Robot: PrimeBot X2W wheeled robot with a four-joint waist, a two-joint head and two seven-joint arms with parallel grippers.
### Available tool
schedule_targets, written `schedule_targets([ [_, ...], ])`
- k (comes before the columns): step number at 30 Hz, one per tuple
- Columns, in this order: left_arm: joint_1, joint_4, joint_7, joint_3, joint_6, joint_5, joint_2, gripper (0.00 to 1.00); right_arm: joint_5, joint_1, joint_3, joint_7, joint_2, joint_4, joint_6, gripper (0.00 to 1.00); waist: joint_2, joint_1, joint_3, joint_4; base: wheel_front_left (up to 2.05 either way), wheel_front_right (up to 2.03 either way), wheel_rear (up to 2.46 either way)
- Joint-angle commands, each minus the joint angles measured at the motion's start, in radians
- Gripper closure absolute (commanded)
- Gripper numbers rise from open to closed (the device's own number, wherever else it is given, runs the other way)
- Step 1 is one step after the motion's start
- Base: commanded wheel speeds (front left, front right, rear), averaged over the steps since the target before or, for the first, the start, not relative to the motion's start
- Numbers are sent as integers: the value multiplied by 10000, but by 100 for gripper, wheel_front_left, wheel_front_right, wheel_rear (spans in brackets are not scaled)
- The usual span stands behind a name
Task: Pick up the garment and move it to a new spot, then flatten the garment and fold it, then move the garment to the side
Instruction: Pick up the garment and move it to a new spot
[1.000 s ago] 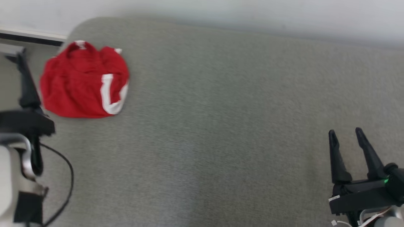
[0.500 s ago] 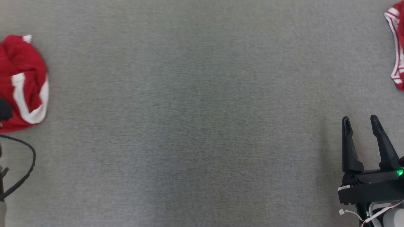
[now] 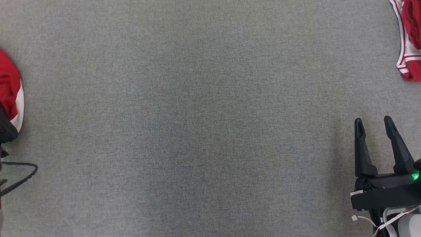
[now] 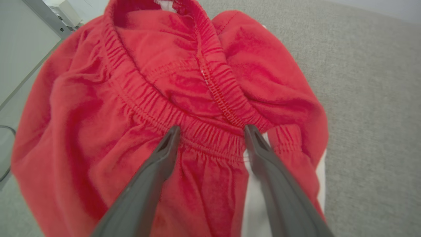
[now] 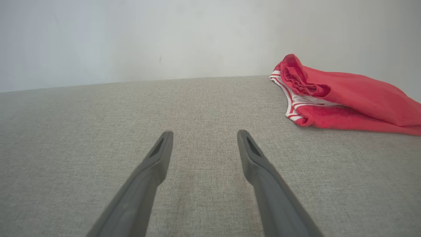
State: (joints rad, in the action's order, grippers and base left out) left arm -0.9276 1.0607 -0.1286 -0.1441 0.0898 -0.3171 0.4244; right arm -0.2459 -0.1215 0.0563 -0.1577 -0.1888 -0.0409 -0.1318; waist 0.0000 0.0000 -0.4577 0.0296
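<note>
Red fleecy shorts with a gathered waistband and white side stripe (image 4: 82,115) lay bunched at the left of the grey fabric table (image 3: 197,115); another red garment with striped white trim (image 5: 355,92) lay folded far right.

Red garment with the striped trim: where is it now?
At the head view's top right edge, the striped-trim garment lies on the grey surface, ahead of the right gripper and apart from it.

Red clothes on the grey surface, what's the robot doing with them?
The robot's left claw hovers open over the elastic waistband of crumpled red shorts with a white side stripe; nothing is gripped yet. Its right claw is open above the bare grey fabric surface, well apart from a second red garment with striped white trim.
</note>
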Motion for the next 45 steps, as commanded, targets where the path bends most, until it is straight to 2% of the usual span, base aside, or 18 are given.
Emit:
schedule_targets([
  [1,71,303,-272,78,52,-36,-72,0,23,-64,-25,16,-43,11,26,0,0,0,22,23,0,0,0],
  [2,10,394,-329,72,62,-96,-60,2,21,-68,-33,34,-59,4,26,0,0,0,33,35,0,0,0],
  [3,-59,489,-395,62,62,-142,-44,36,24,-83,-46,45,-57,-6,26,0,0,0,46,51,0,0,0],
  [4,-104,576,-442,115,53,-89,-4,96,35,-90,-54,41,-52,-9,26,0,0,0,67,66,0,0,0],
  [5,-167,644,-451,166,11,-25,37,100,46,-92,-51,47,-46,-9,26,0,0,0,88,77,0,0,0],
  [10,-451,704,-16,316,-84,100,168,100,99,-42,-13,107,14,41,26,0,0,0,286,71,0,0,0],
  [18,-834,323,1568,520,-31,254,291,100,52,132,-93,60,132,212,26,0,0,0,972,-212,0,0,0],
  [24,-1488,-406,2384,939,150,430,202,100,-69,214,-267,-66,273,568,26,0,0,0,1645,-495,0,0,0],
  [29,-2103,-1442,2598,1499,332,571,-28,100,-185,210,-440,-259,470,970,26,0,0,0,2094,-410,0,0,0],
  [39,-2336,-4361,1915,2908,396,262,-1164,100,-380,210,-730,-711,871,1774,26,0,0,0,2602,572,0,0,0],
  [45,-1771,-6341,1182,3831,395,-390,-2416,100,-502,9,-978,-918,1077,2172,26,0,0,0,2588,1817,0,0,0],
])
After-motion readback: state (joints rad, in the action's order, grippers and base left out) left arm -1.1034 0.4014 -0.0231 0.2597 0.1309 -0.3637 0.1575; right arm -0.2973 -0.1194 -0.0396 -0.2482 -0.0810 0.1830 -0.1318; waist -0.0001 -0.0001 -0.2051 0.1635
